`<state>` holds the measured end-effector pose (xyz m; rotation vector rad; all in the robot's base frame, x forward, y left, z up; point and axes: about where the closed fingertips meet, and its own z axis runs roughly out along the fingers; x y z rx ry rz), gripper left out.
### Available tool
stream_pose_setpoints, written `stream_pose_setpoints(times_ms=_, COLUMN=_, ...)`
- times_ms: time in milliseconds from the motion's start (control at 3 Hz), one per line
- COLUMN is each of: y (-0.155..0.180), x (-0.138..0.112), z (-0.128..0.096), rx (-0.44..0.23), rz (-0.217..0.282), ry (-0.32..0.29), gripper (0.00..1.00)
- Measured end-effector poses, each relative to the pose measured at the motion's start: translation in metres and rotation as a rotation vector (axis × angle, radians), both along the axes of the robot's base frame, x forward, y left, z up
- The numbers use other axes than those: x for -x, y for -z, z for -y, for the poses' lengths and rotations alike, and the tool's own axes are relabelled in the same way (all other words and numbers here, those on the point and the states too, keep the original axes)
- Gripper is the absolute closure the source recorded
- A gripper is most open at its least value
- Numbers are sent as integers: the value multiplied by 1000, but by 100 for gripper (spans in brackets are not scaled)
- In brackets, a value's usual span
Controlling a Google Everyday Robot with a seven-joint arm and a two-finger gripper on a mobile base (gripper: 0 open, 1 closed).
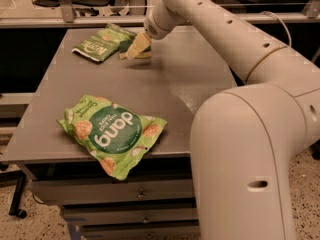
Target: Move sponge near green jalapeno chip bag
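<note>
The sponge [126,46], dark green on top with a pale yellow base, is at the far side of the table, touching the right edge of the green jalapeno chip bag [101,42]. The bag is olive green and lies flat at the far left. My gripper [138,46] reaches down from the white arm [210,19] and is open over the sponge, at or just above the table surface. The gripper hides the sponge's right part.
A big lime-green "dang" bag [110,132] lies near the front left edge of the grey table [185,79]. The robot's white body [245,164] fills the front right. Drawers sit under the table front, and chairs stand behind the table.
</note>
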<state>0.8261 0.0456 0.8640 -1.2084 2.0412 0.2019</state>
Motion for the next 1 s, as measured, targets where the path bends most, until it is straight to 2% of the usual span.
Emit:
stream_pose_setpoints(times_ms=333, y=-6, x=4, z=4, rx=-31, rz=1, ry=-3, gripper=0)
stream_pose_setpoints(times_ms=667, y=-15, x=17, z=24, rx=-138, rz=-26, ry=0, gripper=0)
stream_pose_setpoints(times_ms=1000, y=-30, x=37, z=56, rx=-288, rz=-45, ry=-2, gripper=0)
